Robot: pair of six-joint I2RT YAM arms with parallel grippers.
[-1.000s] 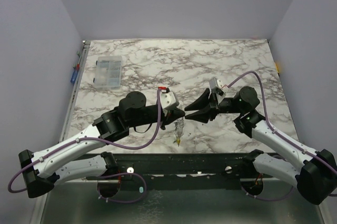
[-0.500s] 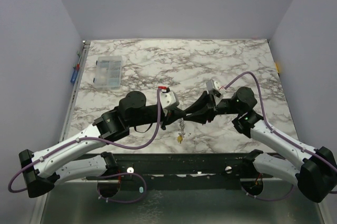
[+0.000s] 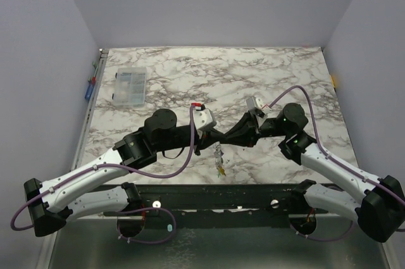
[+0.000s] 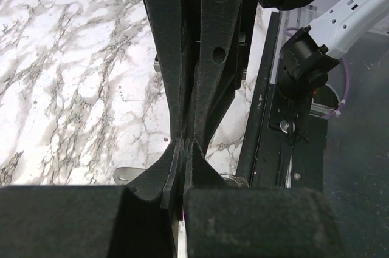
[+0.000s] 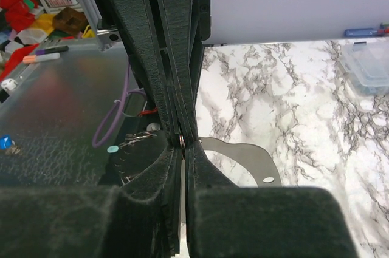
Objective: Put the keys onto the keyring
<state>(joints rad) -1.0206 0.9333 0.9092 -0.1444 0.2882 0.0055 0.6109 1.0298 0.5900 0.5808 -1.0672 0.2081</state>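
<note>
Marbled desk (image 3: 266, 73) between plain pale walls. Left gripper (image 3: 212, 137) and right gripper (image 3: 223, 140) meet tip to tip above the middle of the near edge. Each has its fingers pressed together on a sliver of the keyring (image 5: 182, 141). Below that junction hang the keys (image 3: 219, 162), bunched, the lowest yellow-headed. A clear compartment box (image 3: 130, 85) lies near the far left corner.

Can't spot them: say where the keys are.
Top view: the keys are just below where the left gripper and right gripper meet, near the table's front edge.
</note>
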